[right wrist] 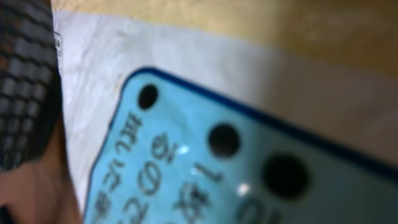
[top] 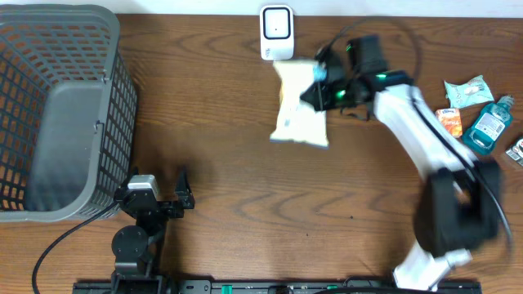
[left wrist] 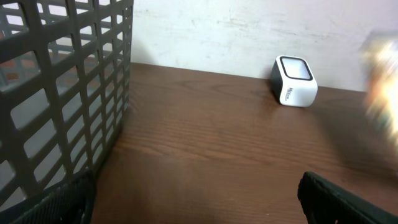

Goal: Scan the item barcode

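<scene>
the right tool is pinched shut on the pale packet at its far corner. the packet is held just in front of the scanner, long axis pointed toward it. the left tool is spread wide, well apart.

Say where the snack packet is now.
Overhead view: the snack packet is right of centre, just below the white scanner, gripped by the right gripper.

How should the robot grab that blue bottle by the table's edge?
Probably from above, pinching the blue bottle across its wide body, just below the cap. It seems to lie flat with the cap pointing toward the far right corner, so a top-down pinch across its width fits best.
</scene>
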### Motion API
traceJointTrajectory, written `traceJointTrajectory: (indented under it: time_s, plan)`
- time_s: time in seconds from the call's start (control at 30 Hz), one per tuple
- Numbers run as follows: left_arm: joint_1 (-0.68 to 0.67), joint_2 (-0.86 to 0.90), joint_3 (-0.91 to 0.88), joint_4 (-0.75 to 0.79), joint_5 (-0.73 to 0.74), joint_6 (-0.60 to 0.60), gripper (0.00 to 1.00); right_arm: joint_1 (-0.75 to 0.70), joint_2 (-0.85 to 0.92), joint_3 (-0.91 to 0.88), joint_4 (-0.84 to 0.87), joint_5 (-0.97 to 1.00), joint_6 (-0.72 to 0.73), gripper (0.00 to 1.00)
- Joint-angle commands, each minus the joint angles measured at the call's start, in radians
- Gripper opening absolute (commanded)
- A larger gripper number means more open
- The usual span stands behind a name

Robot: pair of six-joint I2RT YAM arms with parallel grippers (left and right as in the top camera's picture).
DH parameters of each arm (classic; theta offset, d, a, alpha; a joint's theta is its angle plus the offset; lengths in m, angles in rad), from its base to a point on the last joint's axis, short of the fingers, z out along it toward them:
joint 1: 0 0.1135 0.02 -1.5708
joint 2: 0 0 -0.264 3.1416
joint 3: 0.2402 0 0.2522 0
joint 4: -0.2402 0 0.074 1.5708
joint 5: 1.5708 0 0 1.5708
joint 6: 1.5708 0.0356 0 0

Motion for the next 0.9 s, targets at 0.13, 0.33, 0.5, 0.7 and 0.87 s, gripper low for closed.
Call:
traceJointTrajectory:
  time_s: [0.13,0.33,0.5,0.7,0.87]
  plan:
    - [-0.002,-0.005,-0.019,-0.030,-0.002,-0.005,0.98,0.226,-0.272,0.018,0.122,0.592,-0.200,0.02]
    - [-0.002,-0.005,-0.019,-0.030,-0.002,-0.005,0.98,0.377,-0.192,0.017,0.338,0.994,-0.404,0.01]
    - [-0.002,-0.005,-0.019,-0.030,-0.002,-0.005,0.98,0.388,-0.018,0.017,0.702,1.168,-0.690,0.01]
    - [-0.002,-0.005,-0.019,-0.030,-0.002,-0.005,0.98,0.387,0.164,0.017,1.119,1.175,-0.932,0.01]
    - [-0.002,-0.005,-0.019,-0.030,-0.002,-0.005,0.98,0.373,0.325,0.018,1.383,1.078,-1.176,0.01]
